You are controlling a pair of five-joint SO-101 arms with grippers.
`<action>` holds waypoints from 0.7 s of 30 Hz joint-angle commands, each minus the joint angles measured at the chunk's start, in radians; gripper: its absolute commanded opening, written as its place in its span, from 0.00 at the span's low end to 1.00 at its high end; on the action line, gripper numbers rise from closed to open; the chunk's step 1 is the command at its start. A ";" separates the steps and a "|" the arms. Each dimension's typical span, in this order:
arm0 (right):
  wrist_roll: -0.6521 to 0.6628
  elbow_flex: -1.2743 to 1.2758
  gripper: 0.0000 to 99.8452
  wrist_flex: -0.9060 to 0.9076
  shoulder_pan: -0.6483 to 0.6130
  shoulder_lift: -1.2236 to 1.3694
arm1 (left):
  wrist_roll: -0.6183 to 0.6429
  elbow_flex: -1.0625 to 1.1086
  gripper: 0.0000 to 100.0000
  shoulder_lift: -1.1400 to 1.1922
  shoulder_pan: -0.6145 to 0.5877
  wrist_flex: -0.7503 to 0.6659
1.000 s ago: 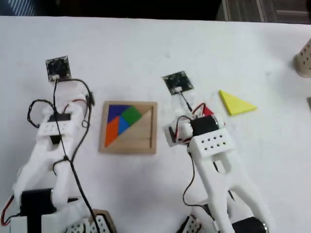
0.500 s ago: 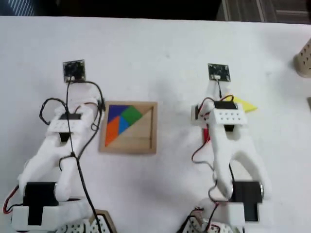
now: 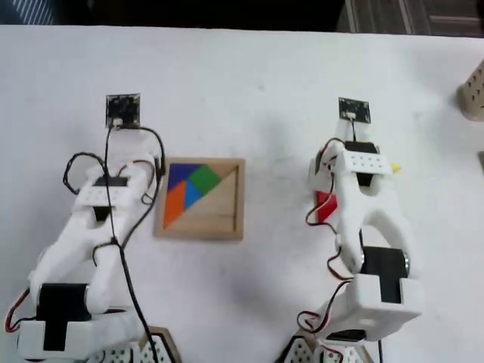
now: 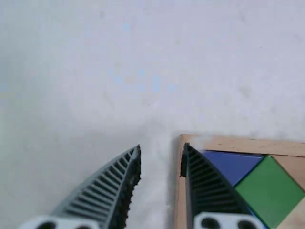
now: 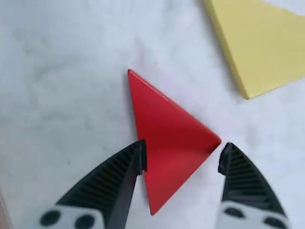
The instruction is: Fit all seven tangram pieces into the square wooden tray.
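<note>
Right wrist view has the red triangle [image 5: 167, 138] flat on the counter [image 5: 62, 71], out past the tray's right side and well apart from it. The right gripper [image 5: 182, 153] is over it, jaws spread wide, nothing held. One finger sits at the long edge, the other just off a corner.

To do this well, I'd bring both fingers down onto straight edges and not a point, or the thin piece could twist or squirt out. Then close gently and lift level.

The yellow triangle [image 5: 257, 38] lies just beyond the red one, farther from the tray and not touching, so steer clear of it.

Over at the tray [image 3: 200, 231], the blue piece [image 3: 180, 175], green piece [image 3: 206, 180] and orange piece [image 3: 174, 208] sit in its left part. Bare wood shows across the rest, so there's room.

The left gripper [image 4: 161, 160] hangs at the tray's far left corner, open and empty.

The counter is plain white and smooth, with dark room beyond its far edge. A wooden block with holes [image 3: 473, 94] stands far right of the tray.
</note>
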 commanded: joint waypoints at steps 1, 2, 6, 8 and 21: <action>-0.008 -0.048 0.24 0.008 -0.030 -0.007 | -0.009 -0.060 0.16 -0.007 0.013 0.003; -0.008 -0.048 0.24 0.008 -0.031 -0.007 | -0.011 -0.060 0.16 -0.007 0.013 0.003; -0.054 -0.049 0.28 0.005 -0.035 -0.007 | -0.011 -0.060 0.16 -0.008 0.013 0.003; -0.072 -0.049 0.32 0.005 -0.035 -0.007 | -0.011 -0.060 0.16 -0.008 0.013 0.003; -0.075 -0.068 0.32 -0.031 -0.025 0.051 | -0.011 -0.060 0.16 -0.008 0.013 0.003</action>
